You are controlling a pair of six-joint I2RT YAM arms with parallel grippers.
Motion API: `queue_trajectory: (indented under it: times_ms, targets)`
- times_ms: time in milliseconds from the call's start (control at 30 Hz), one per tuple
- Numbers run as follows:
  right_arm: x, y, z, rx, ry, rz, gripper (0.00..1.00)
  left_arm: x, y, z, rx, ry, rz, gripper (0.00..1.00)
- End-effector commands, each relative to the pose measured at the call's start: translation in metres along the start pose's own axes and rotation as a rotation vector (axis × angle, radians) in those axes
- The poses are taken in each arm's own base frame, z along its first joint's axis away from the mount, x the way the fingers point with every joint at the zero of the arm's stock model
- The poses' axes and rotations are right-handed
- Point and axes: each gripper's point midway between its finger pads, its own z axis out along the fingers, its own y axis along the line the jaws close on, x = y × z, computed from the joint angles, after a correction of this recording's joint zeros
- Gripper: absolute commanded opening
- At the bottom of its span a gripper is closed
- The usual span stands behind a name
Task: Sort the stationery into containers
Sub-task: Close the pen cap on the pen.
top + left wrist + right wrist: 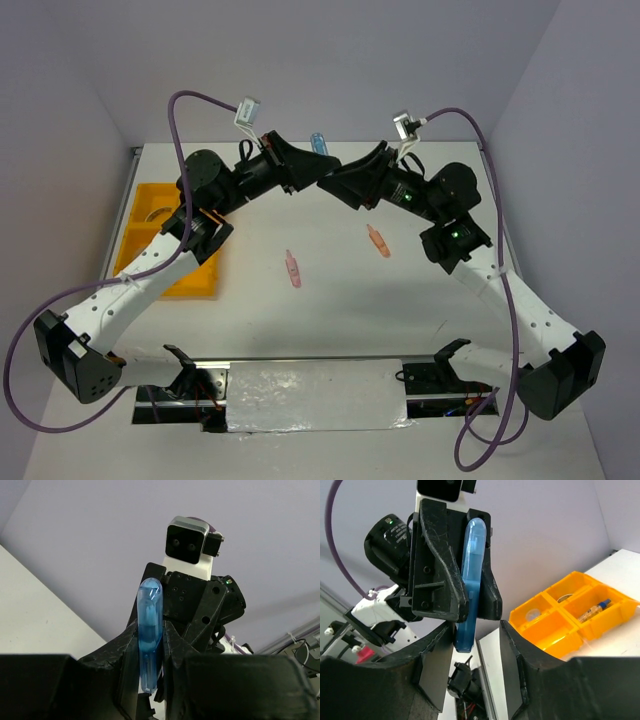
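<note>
The left tool is clamped on the blue clip piece, holding it in the air over the far middle of the tabletop. The right tool faces it with its fingers apart. 2 pieces, pink and orange, lie on the tabletop. The yellow tray sits at the left.

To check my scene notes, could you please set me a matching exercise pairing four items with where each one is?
Items:
1. blue piece
2. pink piece
3. orange piece
4. blue-capped bottle

Places:
A. in a compartment of the yellow tray
B. on the table, toward the robot's right
C. clamped in the left gripper, in the air
D. on the table, toward the robot's left

Pairs: 1-C; 2-D; 3-B; 4-A.
</note>
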Motion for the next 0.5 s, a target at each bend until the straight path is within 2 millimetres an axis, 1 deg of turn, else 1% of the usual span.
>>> queue_trajectory:
  times_ms: [0,67,133,167,200,233,300,467]
  targets:
    - [-0.012,0.02,-0.013,-0.051,-0.046,-0.095,0.5,-0.011,-0.035,-0.001,0.112,-0.013,0.031,0.0]
    - [-0.011,0.022,-0.017,-0.056,-0.042,-0.106,0.5,-0.011,-0.034,-0.003,0.105,-0.014,0.032,0.0]
    - [-0.013,0.024,-0.02,-0.059,-0.045,-0.11,0.46,-0.01,-0.033,-0.003,0.098,-0.009,0.03,0.0]
    - [-0.013,0.024,-0.021,-0.059,-0.046,-0.111,0.43,-0.01,-0.033,-0.004,0.095,-0.009,0.03,0.0]
    - [-0.015,0.028,-0.023,-0.071,-0.051,-0.118,0.35,-0.009,-0.031,-0.004,0.089,-0.006,0.029,0.0]
    - [-0.016,0.028,-0.024,-0.071,-0.053,-0.117,0.32,-0.008,-0.029,-0.004,0.081,-0.001,0.028,0.0]
    - [-0.018,0.032,-0.025,-0.08,-0.054,-0.118,0.31,-0.005,-0.026,-0.006,0.072,0.004,0.023,0.0]
    - [-0.017,0.032,-0.022,-0.094,-0.046,-0.09,0.32,0.0,-0.022,-0.007,0.065,0.015,0.016,0.0]
